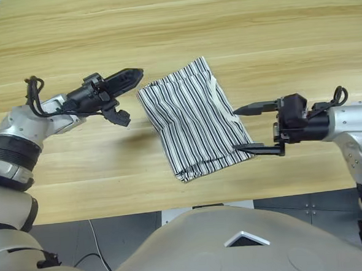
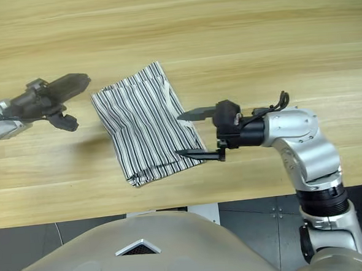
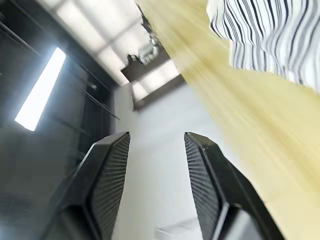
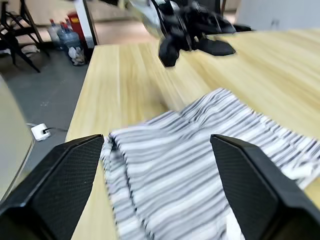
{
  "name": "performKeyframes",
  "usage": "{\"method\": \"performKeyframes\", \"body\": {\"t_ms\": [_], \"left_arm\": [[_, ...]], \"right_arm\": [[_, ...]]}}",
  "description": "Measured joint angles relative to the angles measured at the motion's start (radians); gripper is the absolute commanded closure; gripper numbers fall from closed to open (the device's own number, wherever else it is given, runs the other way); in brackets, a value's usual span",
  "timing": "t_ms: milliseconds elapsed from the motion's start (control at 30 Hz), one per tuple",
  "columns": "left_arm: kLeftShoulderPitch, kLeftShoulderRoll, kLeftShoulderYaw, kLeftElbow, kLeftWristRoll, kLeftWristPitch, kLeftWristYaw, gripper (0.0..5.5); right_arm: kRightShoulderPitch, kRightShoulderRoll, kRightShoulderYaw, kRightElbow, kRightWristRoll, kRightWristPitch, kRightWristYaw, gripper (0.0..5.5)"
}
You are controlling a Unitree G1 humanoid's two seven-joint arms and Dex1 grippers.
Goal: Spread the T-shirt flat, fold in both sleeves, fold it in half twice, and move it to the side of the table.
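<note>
R gripper (image 1: 236, 130) spread wide, holding nothing, fingertips at the right edge of the folded striped T-shirt (image 1: 189, 126). L gripper (image 1: 134, 75) parted, empty, just beside its far-left corner. T-shirt lies mid wooden table (image 1: 236, 28), nr front edge.

Broad table (image 1: 224, 34) margins behind and beside T-shirt (image 1: 193, 125)

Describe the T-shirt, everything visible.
The T-shirt is thin white fabric with dark stripes, folded into a compact layered rectangle, white trim along one edge. It lies flat on the wooden table, skewed to its edges. The right gripper, jaws open, straddles its right edge; contact unclear. The left gripper sits beside its far-left corner, apart.
</note>
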Motion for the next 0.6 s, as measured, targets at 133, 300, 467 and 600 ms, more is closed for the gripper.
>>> {"method": "performKeyframes", "body": {"t_ms": [133,300,467,600], "left_arm": [[0.148,0.087,-0.045,-0.106,-0.481,-0.134,-0.400,2.29],[0.413,0.333,-0.147,-0.468,-0.975,-0.077,-0.904,1.94],[0.586,0.530,-0.101,-0.771,-1.219,0.147,-1.303,1.94],[0.640,0.498,-0.005,-0.847,-1.214,0.208,-1.369,1.94]], "right_arm": [[-0.034,-0.072,0.007,0.178,-0.177,-0.149,-0.007,0.56],[-0.114,-0.126,0.091,0.396,-0.443,-0.564,-0.012,0.51],[-0.221,-0.134,0.206,0.614,-0.647,-1.028,-0.031,0.51],[-0.226,-0.135,0.234,0.679,-0.657,-1.166,-0.059,0.51]]}}
